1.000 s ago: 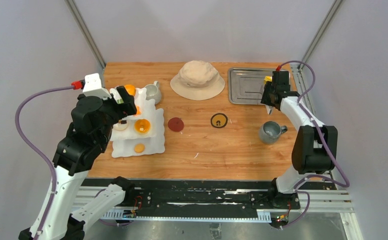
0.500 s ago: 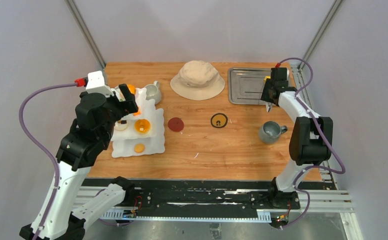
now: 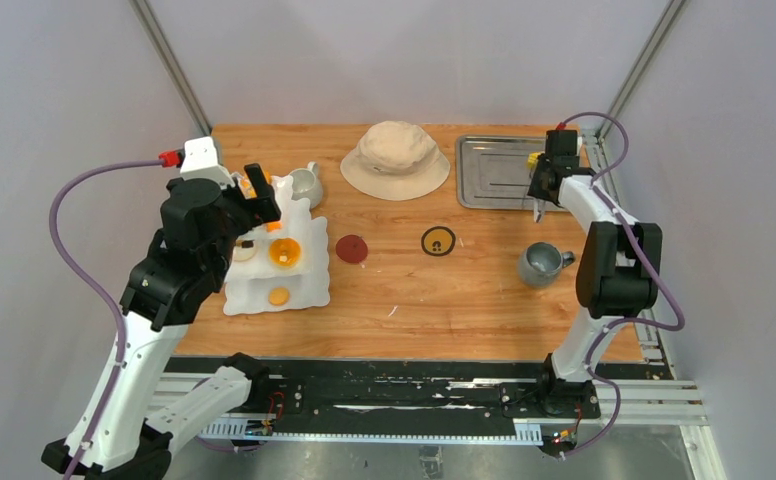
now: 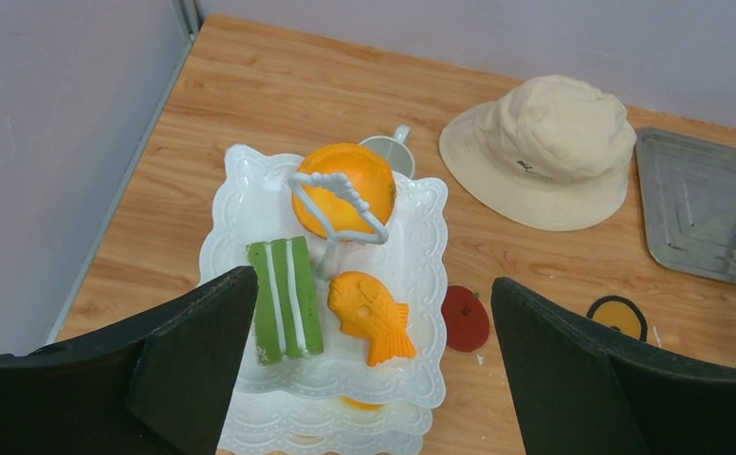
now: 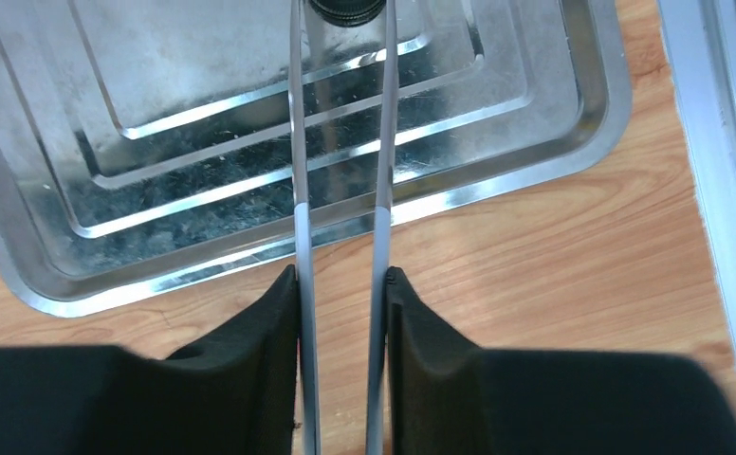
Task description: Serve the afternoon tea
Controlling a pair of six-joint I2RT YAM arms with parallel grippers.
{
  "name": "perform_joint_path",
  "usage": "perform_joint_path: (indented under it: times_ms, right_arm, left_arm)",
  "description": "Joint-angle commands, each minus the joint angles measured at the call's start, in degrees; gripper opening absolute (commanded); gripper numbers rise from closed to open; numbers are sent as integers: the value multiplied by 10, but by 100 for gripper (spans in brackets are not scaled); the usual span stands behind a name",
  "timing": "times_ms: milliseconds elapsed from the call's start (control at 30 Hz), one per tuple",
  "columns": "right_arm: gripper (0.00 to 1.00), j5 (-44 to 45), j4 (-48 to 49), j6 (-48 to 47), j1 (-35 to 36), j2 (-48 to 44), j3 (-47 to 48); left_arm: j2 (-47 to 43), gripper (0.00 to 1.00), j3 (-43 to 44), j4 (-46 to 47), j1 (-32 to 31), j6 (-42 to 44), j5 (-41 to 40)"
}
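Observation:
The white wavy-edged three-tier stand (image 4: pixel 421 284) stands at the table's left and shows in the top view too (image 3: pixel 309 285). Its top tier carries a green striped pastry (image 4: pixel 285 299), an orange fish pastry (image 4: pixel 369 318) and a round orange pastry (image 4: pixel 345 180). My left gripper (image 4: pixel 372 284) hovers open above it, holding nothing. The white mug (image 3: pixel 306 185) sits behind the stand. The grey mug (image 3: pixel 541 263) stands at the right. My right gripper (image 5: pixel 342 275) is shut on long metal tongs (image 5: pixel 296 142), whose arms reach over the steel tray (image 5: pixel 203 190).
A beige bucket hat (image 3: pixel 396 158) lies at the back centre, left of the tray (image 3: pixel 494 170). A red disc (image 3: pixel 352 248) and a yellow-and-black disc (image 3: pixel 438 241) lie flat mid-table. The table's right edge and a metal rail (image 5: pixel 725 142) run beside the tray.
The right gripper moved toward the tray's back and its fingers squeezed the tongs narrower. The left arm shifted slightly right over the stand, still open.

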Motion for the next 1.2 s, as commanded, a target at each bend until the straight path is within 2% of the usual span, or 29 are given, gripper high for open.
perform_joint_path:
  times_ms: [0,267,567,700,833,933,1067,1167]
  right_arm:
    - [18,-22,-7,13,-10,-12,15]
    - [12,-56,-11,17,-9,-102,-42]
    - [11,-124,-21,11,-6,-216,-112]
    - [11,-158,-25,5,21,-262,-126]
    - [11,-189,-21,-4,94,-296,-134]
    - [12,-238,9,-5,185,-303,-143]
    - [12,-246,23,-15,312,-275,-129]
    - [12,-246,30,-13,372,-228,-112]
  left_arm:
    - [3,98,-6,24,-4,7,-11]
    - [-2,98,-5,24,-3,11,-13]
    - [-14,98,-9,19,-4,6,-3]
    - [-23,98,-9,14,-4,2,-1]
    - [-31,98,-7,9,-4,-1,-1]
    - [-37,98,-8,6,-4,-3,1]
    - [-40,98,-2,0,-4,-6,2]
    - [-45,98,0,-5,-4,-6,0]
